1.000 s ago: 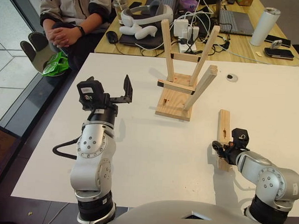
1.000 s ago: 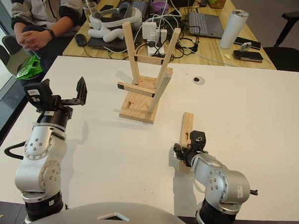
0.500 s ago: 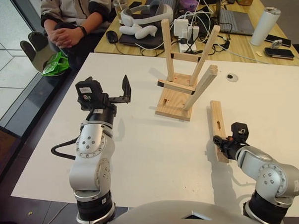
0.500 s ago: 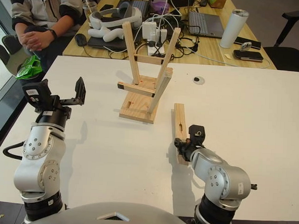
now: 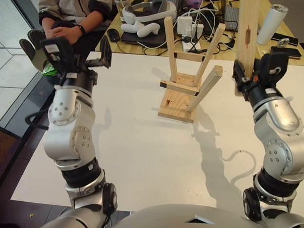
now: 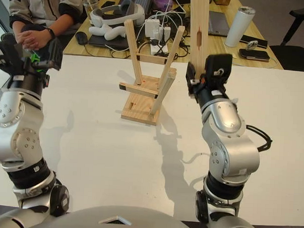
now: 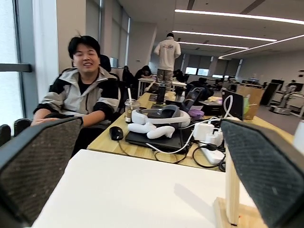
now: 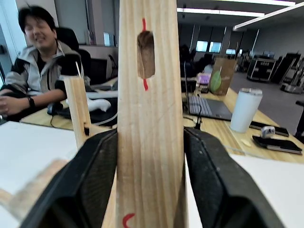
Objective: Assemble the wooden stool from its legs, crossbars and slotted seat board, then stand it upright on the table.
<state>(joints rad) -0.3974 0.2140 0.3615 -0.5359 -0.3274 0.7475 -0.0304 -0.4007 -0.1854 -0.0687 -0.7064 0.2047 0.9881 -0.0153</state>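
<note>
The partly built stool (image 5: 186, 77) lies upside down on the white table (image 5: 150, 159). Its slotted seat board (image 5: 175, 106) is flat on the surface, and three legs joined by crossbars (image 5: 188, 58) stick up. To the right of it, my right gripper (image 5: 250, 78) is raised and shut on a loose wooden leg (image 5: 248, 27), held upright. The leg's slot (image 8: 146, 54) faces the wrist camera, with the fingers (image 8: 90, 190) pressed on both sides. My left gripper (image 7: 152, 180) is open and empty, held high at the table's far left corner (image 5: 86, 53).
Behind the table stands a wooden desk (image 5: 195, 50) crowded with a headset (image 5: 146, 13), cables, a laptop and a white tumbler (image 5: 272, 23). A black cable (image 5: 231, 158) from my right arm loops over the table surface.
My right gripper has lifted the loose leg off the table and turned it upright beside the stool. My left arm has risen and swung out to the far left.
</note>
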